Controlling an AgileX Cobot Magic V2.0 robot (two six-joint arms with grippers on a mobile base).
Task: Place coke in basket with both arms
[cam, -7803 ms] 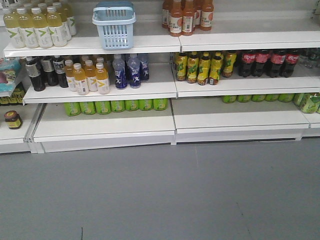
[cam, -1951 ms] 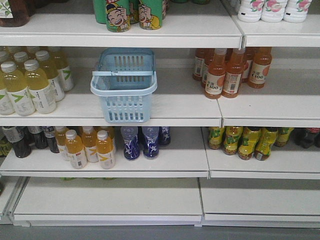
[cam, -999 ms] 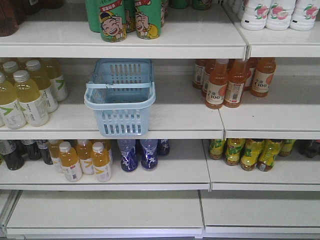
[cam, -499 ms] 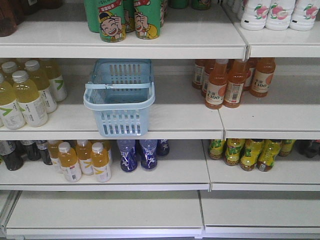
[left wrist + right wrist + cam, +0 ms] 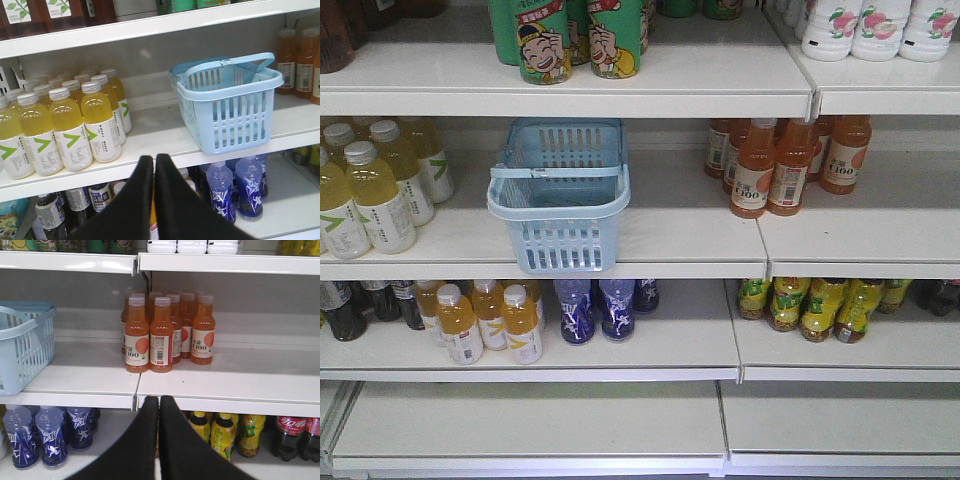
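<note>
The light blue basket (image 5: 560, 215) stands on the middle shelf with its handle lying across the rim. It also shows in the left wrist view as the basket (image 5: 227, 107) and at the left edge of the right wrist view as the basket (image 5: 22, 347). Coke bottles (image 5: 290, 435) with red labels stand on the lower shelf at the far right. My left gripper (image 5: 153, 158) is shut with nothing in it, in front of the shelf edge, left of and below the basket. My right gripper (image 5: 159, 399) is shut and empty, below the orange bottles and left of the coke.
Yellow drink bottles (image 5: 375, 190) stand left of the basket and orange bottles (image 5: 780, 165) to its right. Blue bottles (image 5: 600, 308) sit below it. Yellow-green bottles (image 5: 222, 432) stand beside the coke. Green cans (image 5: 575, 40) are on the shelf above. Shelf edges (image 5: 570, 268) jut forward.
Over the earlier frames the front view rose and closed in on the shelves, and the basket grew larger. In the last half second almost nothing has moved.
</note>
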